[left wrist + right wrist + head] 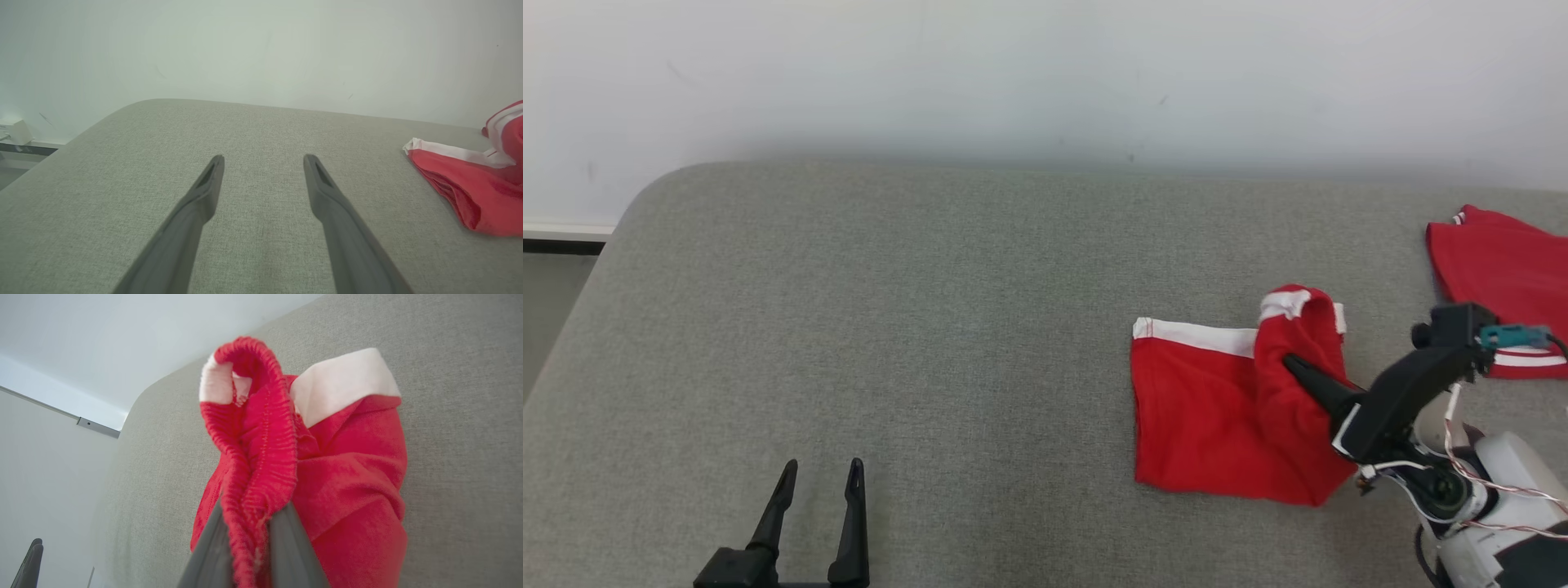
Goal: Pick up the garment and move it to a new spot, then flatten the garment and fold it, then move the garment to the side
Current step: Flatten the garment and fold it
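Left end effector (822, 467), nearest in the head view at 7 o'clock, has fingers (852, 514) apart, empty. At 4 o'clock the right end effector (1294, 363) pinches the red garment (1201, 408). Best carry it toward 9 o'clock, where the counter (890, 327) is bare, away from another red cloth (1494, 261) at 3 o'clock. Left wrist view: the counter's edge (81, 134) curves at 9 o'clock. Right wrist view: waistband (261, 428) squeezed between both fingers (294, 555); lift high so nothing drags.
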{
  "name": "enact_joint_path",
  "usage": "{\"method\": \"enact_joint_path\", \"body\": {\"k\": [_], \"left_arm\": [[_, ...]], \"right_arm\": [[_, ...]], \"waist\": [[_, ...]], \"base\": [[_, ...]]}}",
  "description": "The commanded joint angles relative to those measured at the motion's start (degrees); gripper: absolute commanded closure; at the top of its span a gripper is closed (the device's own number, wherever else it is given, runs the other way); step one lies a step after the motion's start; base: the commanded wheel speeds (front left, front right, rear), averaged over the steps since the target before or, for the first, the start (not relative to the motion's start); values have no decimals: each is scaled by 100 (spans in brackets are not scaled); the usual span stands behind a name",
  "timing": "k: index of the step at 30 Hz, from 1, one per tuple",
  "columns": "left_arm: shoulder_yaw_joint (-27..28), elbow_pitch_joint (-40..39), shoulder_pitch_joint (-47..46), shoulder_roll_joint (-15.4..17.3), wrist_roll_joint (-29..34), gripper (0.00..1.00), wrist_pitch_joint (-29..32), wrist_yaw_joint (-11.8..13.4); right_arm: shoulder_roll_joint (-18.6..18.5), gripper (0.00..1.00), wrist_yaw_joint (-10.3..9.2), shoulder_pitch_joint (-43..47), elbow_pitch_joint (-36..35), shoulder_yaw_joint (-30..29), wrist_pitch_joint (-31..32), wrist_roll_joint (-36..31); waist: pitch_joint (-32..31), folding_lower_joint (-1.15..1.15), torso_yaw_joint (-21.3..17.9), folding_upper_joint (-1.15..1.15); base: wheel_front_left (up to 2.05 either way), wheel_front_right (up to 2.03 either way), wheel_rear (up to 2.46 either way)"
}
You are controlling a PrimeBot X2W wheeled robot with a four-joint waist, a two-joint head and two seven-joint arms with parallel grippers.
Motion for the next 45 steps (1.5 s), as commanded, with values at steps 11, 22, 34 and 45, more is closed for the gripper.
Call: {"method": "enact_joint_path", "body": {"k": [11,22,34,45], "left_arm": [[-176,84,-143,-7,-130,0,-17,41],[-151,61,-90,-9,-117,0,-17,96],[65,-36,-26,-8,13,0,-17,61],[376,-170,36,-7,117,0,-17,82]], "right_arm": [[735,100,-17,-195,195,121,-53,-764],[637,0,-17,-258,106,387,-917,-1628],[211,0,-17,109,-527,360,-2567,-2124],[296,0,-17,814,-895,-284,-3664,-2782]], "waist": [[136,0,300,0],[127,0,292,0],[72,0,-144,0],[23,0,-568,0]], "base": [[0,0,0],[0,0,0],[0,0,0],[0,0,0]]}}
